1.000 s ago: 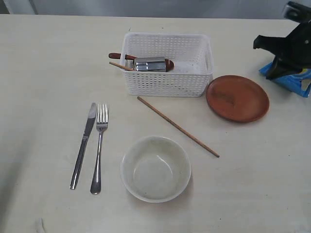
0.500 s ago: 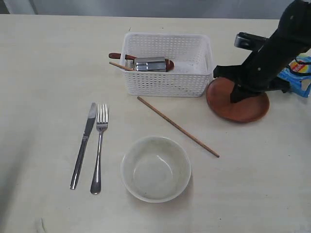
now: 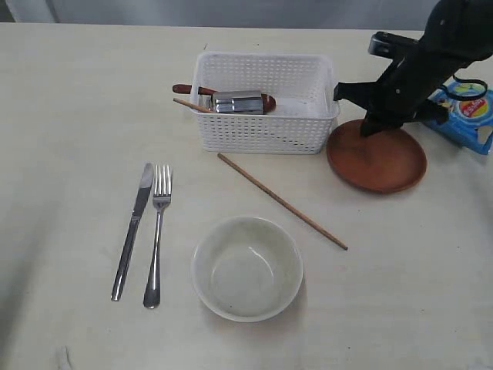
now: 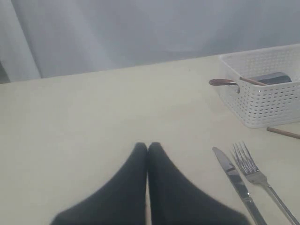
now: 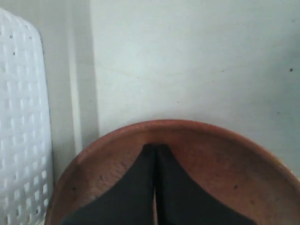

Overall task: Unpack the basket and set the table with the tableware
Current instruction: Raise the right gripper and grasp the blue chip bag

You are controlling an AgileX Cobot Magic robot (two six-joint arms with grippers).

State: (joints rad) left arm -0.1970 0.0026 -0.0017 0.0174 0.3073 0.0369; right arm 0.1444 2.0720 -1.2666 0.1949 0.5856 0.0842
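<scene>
Both shut and empty, the black right hand [image 5: 154, 147] hangs over the brown round plate [image 3: 381, 166] beside the white lattice plastic basket [image 3: 266, 135], and the black left hand [image 4: 147, 146] hangs above the pale cream desk [image 3: 77, 92]. Inside the basket lie the steel cup [image 3: 237, 102], reddish-brown spoon [image 3: 185, 89] and one wooden chopstick [image 3: 192, 105].

The exterior camera looks steeply down on the whole table [image 3: 77, 92]. The left wrist camera sits low, looking across it. The right one hangs close over the plate [image 3: 385, 166] at three o'clock — all share the basket [image 3: 262, 135].
</scene>
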